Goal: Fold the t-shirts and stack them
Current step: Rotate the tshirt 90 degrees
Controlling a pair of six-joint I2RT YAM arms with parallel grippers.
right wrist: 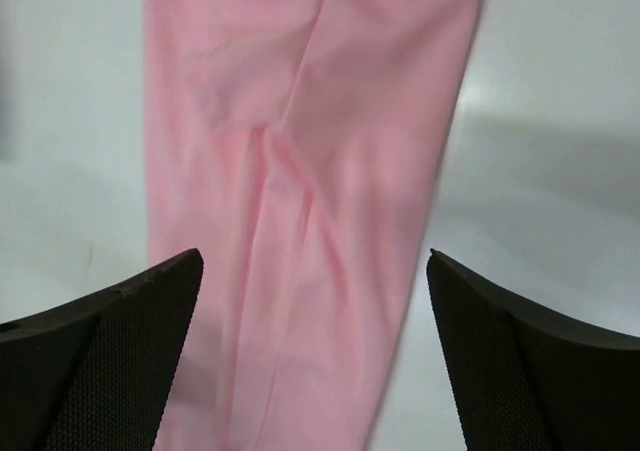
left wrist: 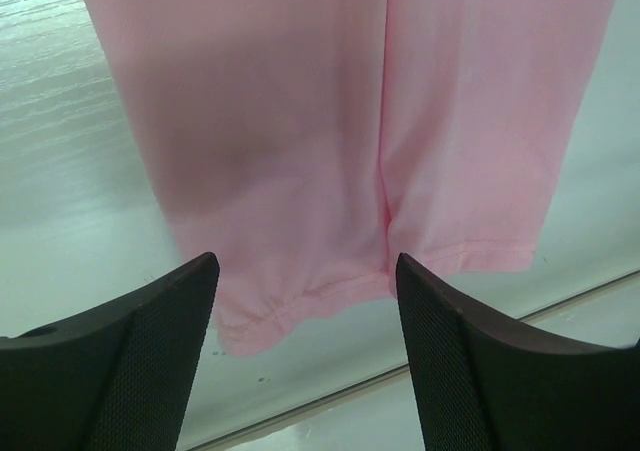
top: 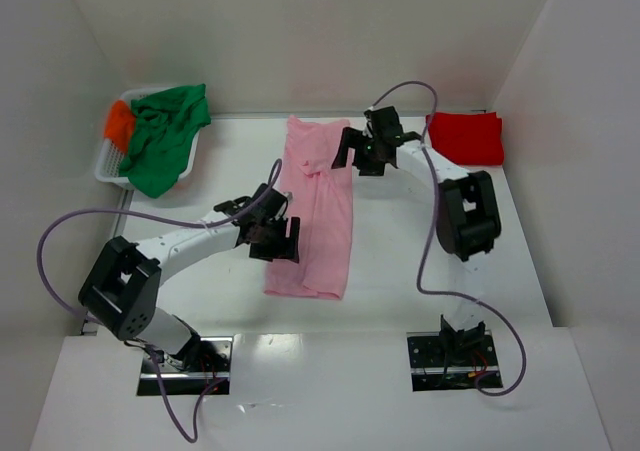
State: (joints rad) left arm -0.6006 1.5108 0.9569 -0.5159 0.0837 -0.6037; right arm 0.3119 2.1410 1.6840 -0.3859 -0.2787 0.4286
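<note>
**Pink shirt lies in a long strip, both grippers spread above it**

The pink t-shirt lies on the white table, near its middle, folded lengthwise into a narrow band that runs from the far side toward the arms. Its far end is rumpled and bunched; its near end is flat, with the hem square across.

The left gripper sits at the left edge of the band, toward the near end. In the left wrist view its jaws stand wide apart with nothing pinched between them. Below them lies the hem of the shirt, where two folded-in edges meet along a line down the cloth.

The right gripper is at the far end of the band, just beside the bunched cloth on its right. In the right wrist view it is likewise spread wide and holds nothing. The pink cloth runs between and under its fingers, with soft creases along its length.

The red t-shirt lies folded flat at the far right corner of the table. At the far left a white basket holds the crumpled green t-shirt, which spills over its rim, with the orange t-shirt showing at its left.
</note>
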